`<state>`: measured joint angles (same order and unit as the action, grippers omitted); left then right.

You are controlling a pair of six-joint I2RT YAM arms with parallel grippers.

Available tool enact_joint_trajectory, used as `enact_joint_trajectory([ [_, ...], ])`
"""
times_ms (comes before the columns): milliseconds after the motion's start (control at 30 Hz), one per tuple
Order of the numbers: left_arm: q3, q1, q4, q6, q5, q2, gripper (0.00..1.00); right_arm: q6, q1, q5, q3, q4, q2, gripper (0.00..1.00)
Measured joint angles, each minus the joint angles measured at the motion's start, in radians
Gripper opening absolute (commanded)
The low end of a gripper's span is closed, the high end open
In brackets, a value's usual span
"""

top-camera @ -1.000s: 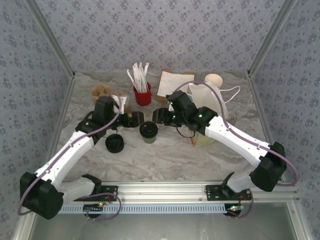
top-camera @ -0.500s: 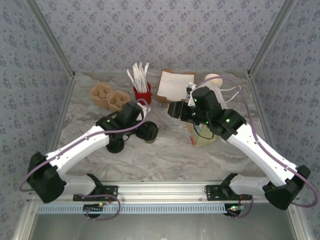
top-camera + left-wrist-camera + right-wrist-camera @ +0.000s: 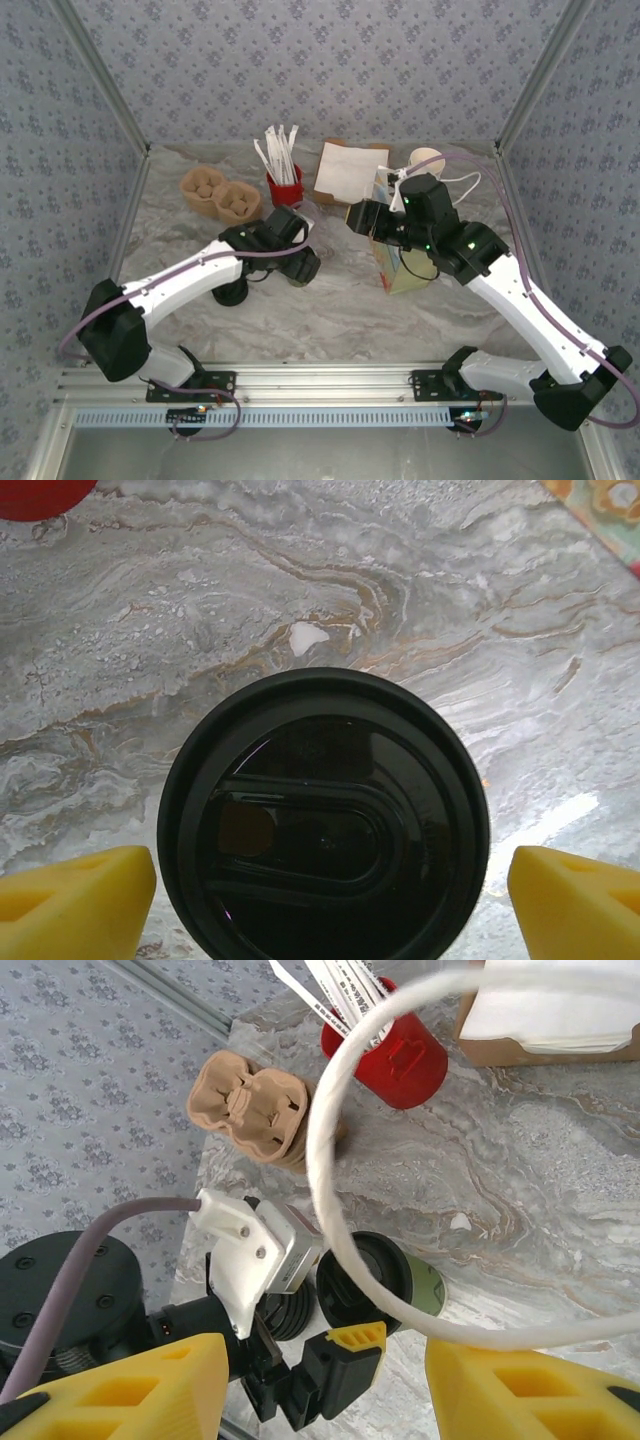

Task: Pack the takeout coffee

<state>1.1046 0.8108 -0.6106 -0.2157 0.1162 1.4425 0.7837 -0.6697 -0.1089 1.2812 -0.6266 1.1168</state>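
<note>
Basically straddling the dark olive-green paper cup (image 3: 428, 1287) with its round black plastic lid (image 3: 325, 820), upright on the marble table (image 3: 450, 600), left gripper (image 3: 327, 900) spread for the grab. Also seemingly hooking the white string handle (image 3: 325, 1120) of the white-and-yellow paper bag (image 3: 405, 272) with the half-spread right gripper (image 3: 330, 1385), probably steadying it.

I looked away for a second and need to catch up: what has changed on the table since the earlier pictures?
The left gripper swung right from beside the pulp carrier and now straddles the lidded coffee cup, jaws open, not gripping. The right gripper drew back from the cup toward the paper bag, jaws apart. Cup, spare lid, carrier and red holder are unmoved.
</note>
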Motion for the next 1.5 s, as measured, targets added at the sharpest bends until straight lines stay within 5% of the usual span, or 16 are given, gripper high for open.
enact_joint_trajectory([
  [367, 0.000, 0.001, 0.002, 0.001, 0.016, 0.020, 0.71, 0.000, 0.023, -0.014, 0.000, 0.000, -0.006, 0.58],
  [767, 0.000, -0.020, 0.003, -0.005, 0.020, 0.020, 0.71, 0.001, 0.024, -0.031, -0.009, 0.000, -0.023, 0.58],
  [1500, -0.118, -0.372, -0.101, -0.107, 0.093, -0.159, 0.71, 0.000, 0.010, -0.066, 0.040, 0.001, 0.016, 0.58],
])
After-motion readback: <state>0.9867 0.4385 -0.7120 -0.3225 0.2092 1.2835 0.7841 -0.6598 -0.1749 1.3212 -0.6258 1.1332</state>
